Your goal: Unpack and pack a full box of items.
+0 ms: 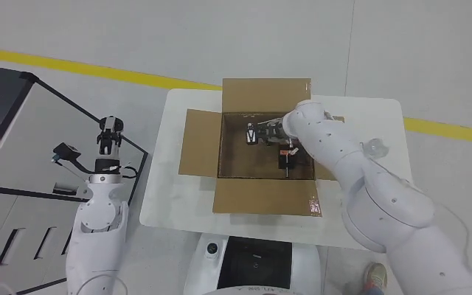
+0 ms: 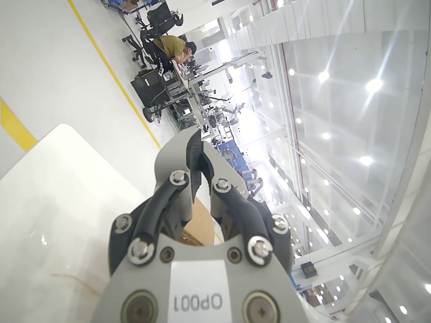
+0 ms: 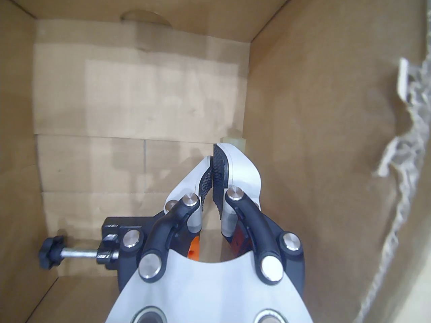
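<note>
Right gripper (image 3: 213, 164), jaws pressed together w/ nothing between, is shown inside open cardboard box (image 1: 199, 144) at ctr of table (image 1: 383, 114), black screw clamp (image 3: 109, 231) lying on box floor just beside it; left gripper (image 2: 198, 142), likewise closed and empty, is held off table's left edge.

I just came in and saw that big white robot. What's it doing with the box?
The robot's right arm is down inside the open cardboard box on the white table. Its right pincer is shut, with nothing visibly in it, close to a black clamp with an orange part that lies on the box floor. The left pincer is shut too, held off to the side, away from the box.
</note>
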Controlling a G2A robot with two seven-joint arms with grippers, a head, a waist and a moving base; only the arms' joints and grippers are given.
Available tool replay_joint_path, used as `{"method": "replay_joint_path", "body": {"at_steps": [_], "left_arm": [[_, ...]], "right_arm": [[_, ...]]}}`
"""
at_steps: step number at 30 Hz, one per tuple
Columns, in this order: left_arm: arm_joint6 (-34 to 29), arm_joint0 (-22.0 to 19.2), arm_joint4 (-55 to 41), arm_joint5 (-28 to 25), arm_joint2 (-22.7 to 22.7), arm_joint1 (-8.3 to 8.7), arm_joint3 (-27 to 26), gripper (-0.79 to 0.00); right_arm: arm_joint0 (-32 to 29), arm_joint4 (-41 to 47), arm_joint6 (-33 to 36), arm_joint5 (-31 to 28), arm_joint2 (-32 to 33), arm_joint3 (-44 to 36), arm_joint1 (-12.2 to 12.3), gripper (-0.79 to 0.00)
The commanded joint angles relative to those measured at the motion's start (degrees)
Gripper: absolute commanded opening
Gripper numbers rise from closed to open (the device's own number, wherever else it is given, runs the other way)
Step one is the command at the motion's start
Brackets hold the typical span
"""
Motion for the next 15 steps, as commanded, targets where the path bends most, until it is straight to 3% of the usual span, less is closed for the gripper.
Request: {"method": "replay_joint_path", "body": {"at_steps": [1, 5, 15], "left_arm": [[-0.59, -0.24, -0.11, -0.34, 0.73, -0.05, -0.27, -0.785], [-1.15, -0.45, -0.43, -0.73, 1.49, -0.13, -0.54, -0.785], [-2.3, -0.7, -0.46, -0.61, 2.0, -0.16, -0.65, -0.785]], "right_arm": [[0.19, -0.87, -4.09, -3.74, -0.31, -0.61, 0.99, -0.785], [0.03, -3.86, -11.79, -8.36, -1.46, -3.09, 3.21, -0.785], [-2.15, -13.17, -26.16, -8.36, -5.8, -8.89, 8.39, -0.785]]}}
